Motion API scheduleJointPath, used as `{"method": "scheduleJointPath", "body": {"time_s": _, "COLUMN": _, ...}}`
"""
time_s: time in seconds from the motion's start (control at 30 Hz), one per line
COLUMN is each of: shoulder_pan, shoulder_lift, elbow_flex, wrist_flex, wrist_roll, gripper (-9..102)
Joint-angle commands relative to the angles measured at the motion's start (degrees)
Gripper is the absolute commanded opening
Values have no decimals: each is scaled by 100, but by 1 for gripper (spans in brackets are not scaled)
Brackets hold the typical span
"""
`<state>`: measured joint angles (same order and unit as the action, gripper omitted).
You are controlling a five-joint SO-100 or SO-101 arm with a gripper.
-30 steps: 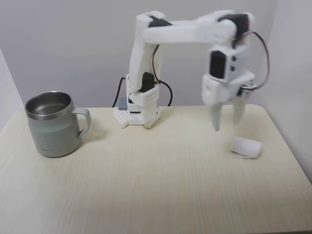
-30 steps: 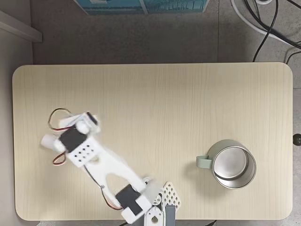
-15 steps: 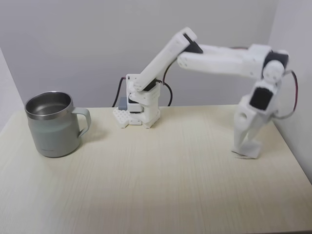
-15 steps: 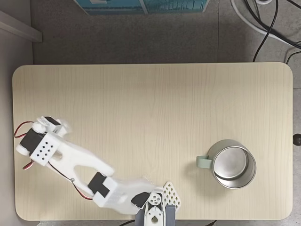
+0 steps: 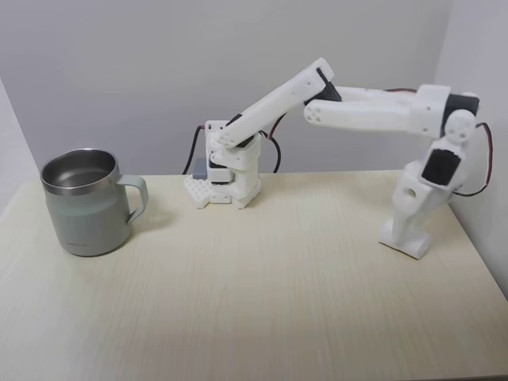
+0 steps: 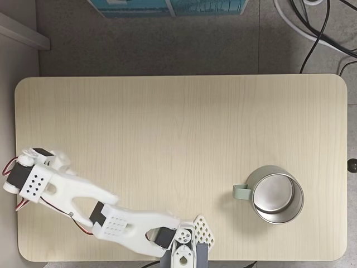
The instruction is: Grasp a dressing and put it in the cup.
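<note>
Side-on fixed view: arm is reaching out to the picture's right, the hand [image 5: 405, 240] pointing down and touching the worktop [image 5: 262, 294] near its right edge. A rounded white mass is sitting at the fingertips there, but it's white on white, so I cannot tell the dressing from the fingers, nor whether the hand is clamped on it or released. Top-down fixed view: same arm is stretching to the picture's left, the hand [image 6: 56, 162] lying under the wrist housing near the left edge of the worktop [image 6: 184, 111]; fingertips are mostly covered and blurry, dressing not separable there either. The cup [image 5: 83, 202] is standing upright at the far left in the side-on view, handle pointing toward the arm base [image 5: 226, 178]; from above the cup [image 6: 273, 194] is sitting at lower right, shiny steel interior showing, handle pointing to picture left. Cup and hand are well apart, at opposite ends. Side-on view is giving arm height and floor contact; top-down view is giving the cup's interior and the plan layout. Worktop is pale wood-grain with rounded corners. Plain grey wall behind it; from above, grey floor, black cables [image 6: 315, 33] at upper right, a teal box [image 6: 167, 6] at the top edge.
</note>
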<state>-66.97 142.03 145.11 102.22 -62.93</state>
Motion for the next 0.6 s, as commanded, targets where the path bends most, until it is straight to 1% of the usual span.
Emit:
{"method": "scheduleJointPath", "body": {"time_s": 0.0, "shoulder_pan": -62, "shoulder_lift": 167, "elbow_flex": 404, "wrist_flex": 141, "wrist_roll": 114, "gripper": 11}}
{"method": "scheduleJointPath", "body": {"time_s": 0.2, "shoulder_pan": -26, "shoulder_lift": 396, "elbow_flex": 554, "wrist_flex": 149, "wrist_roll": 211, "gripper": 0}}
{"method": "scheduleJointPath", "body": {"time_s": 0.37, "shoulder_pan": -18, "shoulder_lift": 519, "elbow_flex": 589, "wrist_flex": 158, "wrist_roll": 255, "gripper": 0}}
{"method": "scheduleJointPath", "body": {"time_s": 0.57, "shoulder_pan": 18, "shoulder_lift": 176, "elbow_flex": 431, "wrist_flex": 220, "wrist_roll": 378, "gripper": 0}}
